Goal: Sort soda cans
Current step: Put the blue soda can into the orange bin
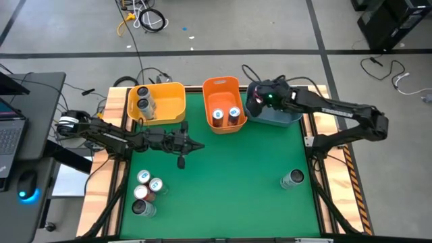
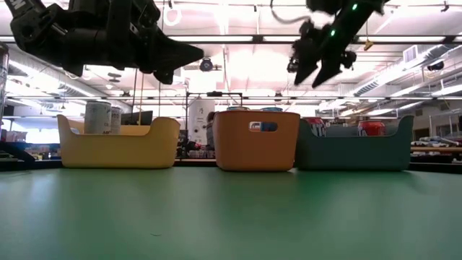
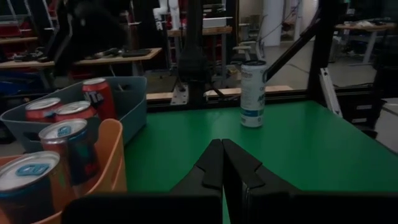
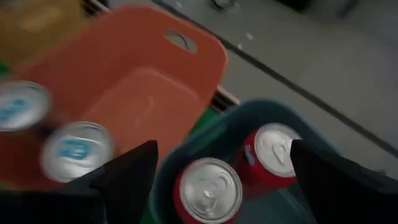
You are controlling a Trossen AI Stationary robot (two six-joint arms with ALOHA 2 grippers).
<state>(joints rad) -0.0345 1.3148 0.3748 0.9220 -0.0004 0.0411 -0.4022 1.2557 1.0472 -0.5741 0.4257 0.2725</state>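
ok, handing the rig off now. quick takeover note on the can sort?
Left gripper: shut, empty, over mid-table.
Right gripper: open, empty, above the blue bin.
Done: three red cans in the blue bin, two cans in the orange bin, two in the yellow bin.
Left: four cans clustered at the front left, one white can at the front right.
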